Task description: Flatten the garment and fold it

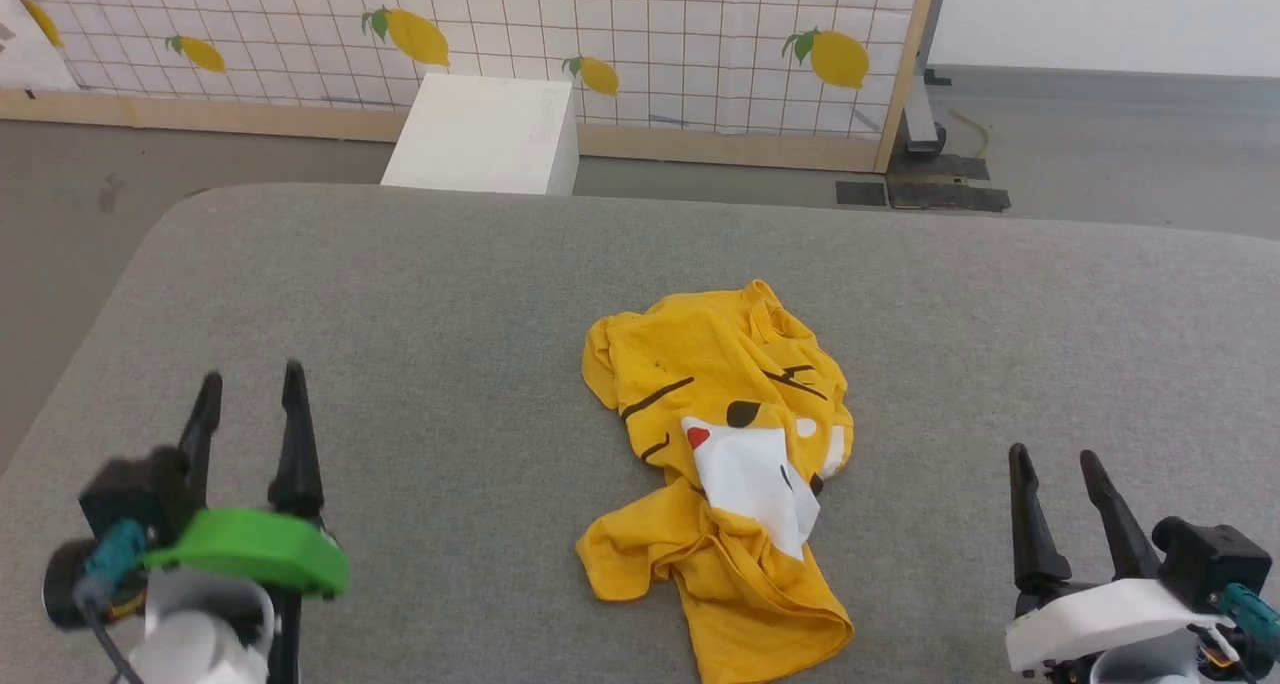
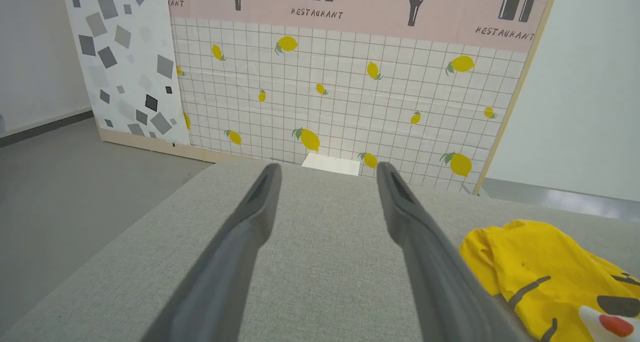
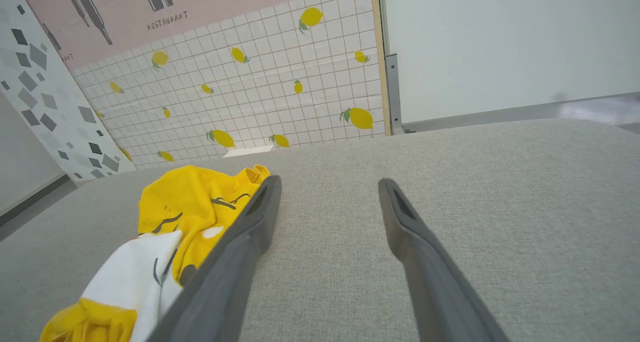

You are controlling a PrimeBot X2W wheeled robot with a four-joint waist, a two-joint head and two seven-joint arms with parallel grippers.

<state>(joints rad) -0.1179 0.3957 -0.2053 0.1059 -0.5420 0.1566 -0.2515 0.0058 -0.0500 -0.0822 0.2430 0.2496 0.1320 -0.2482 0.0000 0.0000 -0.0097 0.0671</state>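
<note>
While the left gripper (image 1: 252, 376) and right gripper (image 1: 1054, 454) hover with fingers apart and empty, the shirt (image 1: 720, 444) crumpled on the grey pad (image 1: 400, 294) between their tips, each would best pinch its nearer outer edge and draw outward.

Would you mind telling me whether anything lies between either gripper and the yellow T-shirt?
Nothing visible does. Plain grey padded surface separates the crumpled T-shirt from the open left gripper and the open right gripper, neither touching it.
</note>
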